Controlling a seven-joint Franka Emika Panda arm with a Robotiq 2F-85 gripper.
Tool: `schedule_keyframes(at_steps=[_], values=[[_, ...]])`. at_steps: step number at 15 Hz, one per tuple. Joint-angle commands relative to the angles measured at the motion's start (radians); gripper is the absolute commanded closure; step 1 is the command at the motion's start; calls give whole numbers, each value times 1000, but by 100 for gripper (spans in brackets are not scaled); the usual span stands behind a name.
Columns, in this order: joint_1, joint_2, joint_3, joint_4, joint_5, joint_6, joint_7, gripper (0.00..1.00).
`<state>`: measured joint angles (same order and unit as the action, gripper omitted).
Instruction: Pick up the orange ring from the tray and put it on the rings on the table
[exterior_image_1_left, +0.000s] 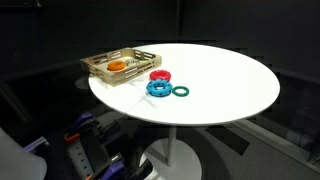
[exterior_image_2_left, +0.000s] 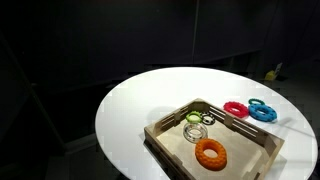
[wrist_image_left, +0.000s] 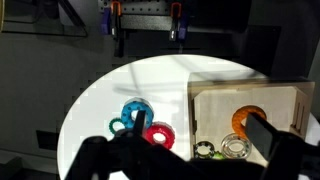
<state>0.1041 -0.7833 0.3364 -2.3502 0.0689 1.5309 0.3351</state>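
The task is at its start; nothing towards it shows as done. The orange plastic ring (exterior_image_2_left: 210, 152) lies flat inside the shallow wooden tray (exterior_image_2_left: 165, 130), near its middle, untouched and free of the gripper. In the same tray, towards one wall, sit three smaller rings, one greenish (exterior_image_2_left: 195, 118), one black-and-white and one clear (exterior_image_2_left: 197, 132).

Just outside the tray, on the round white table (exterior_image_1_left: 230, 80), lies the target cluster: a red ring (exterior_image_1_left: 158, 76) nearest the tray, a blue ring (exterior_image_1_left: 158, 88) touching it, and a small dark green ring (exterior_image_1_left: 181, 91) on the blue ring's side away from the tray.

In the wrist view the gripper (wrist_image_left: 200, 135) hangs above the table short of the tray, its jaws standing wide apart with nothing between them; one finger partly covers the orange ring from this angle.

Everything is left: reaching over the tray, descending, closing on the orange ring, lifting it clear of the tray wall, and setting it down on the cluster beside the tray.
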Motion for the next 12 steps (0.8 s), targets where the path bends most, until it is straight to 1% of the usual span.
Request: schedule_keyframes(at_steps=[1, 4, 8, 12], values=[[-6, 61, -16, 41, 17, 39, 18, 0], [-4, 106, -24, 42, 32, 99, 21, 0], [5, 179, -42, 12, 69, 200, 10, 0], [7, 278, -31, -22, 50, 300, 20, 0]])
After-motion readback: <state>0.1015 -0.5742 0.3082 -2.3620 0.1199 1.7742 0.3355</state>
